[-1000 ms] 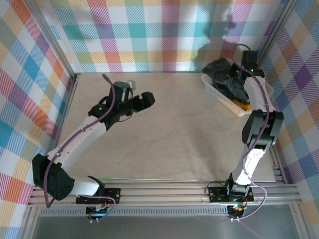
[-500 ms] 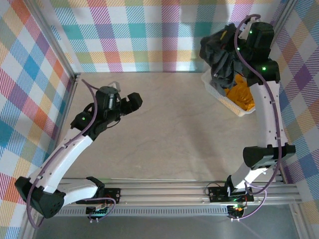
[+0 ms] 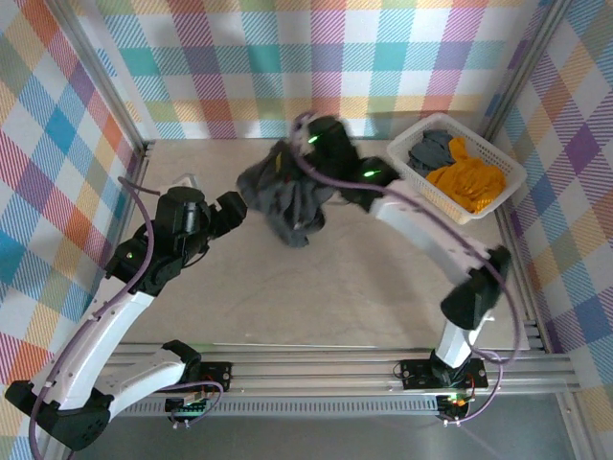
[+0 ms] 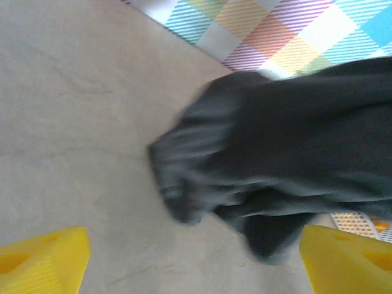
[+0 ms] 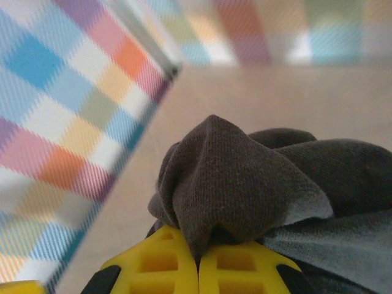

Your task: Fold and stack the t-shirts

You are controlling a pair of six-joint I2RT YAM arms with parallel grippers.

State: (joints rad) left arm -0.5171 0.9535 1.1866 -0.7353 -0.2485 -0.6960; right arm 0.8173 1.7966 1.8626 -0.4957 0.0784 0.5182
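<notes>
Tabletop [image 3: 335, 287] — pale beige — meets pastel plaid walls [image 3: 287, 57] behind the charcoal t-shirt [image 3: 287, 206].

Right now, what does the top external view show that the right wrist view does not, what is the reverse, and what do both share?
Top external view: the white basket at the far right, holding an orange shirt and a grey shirt, and the left gripper, open, beside the hanging cloth.
Right wrist view: the right gripper close up, its yellow fingers shut on a pinched fold of the charcoal shirt.
Both: the bunched charcoal shirt, the beige table and the checked wall.
</notes>
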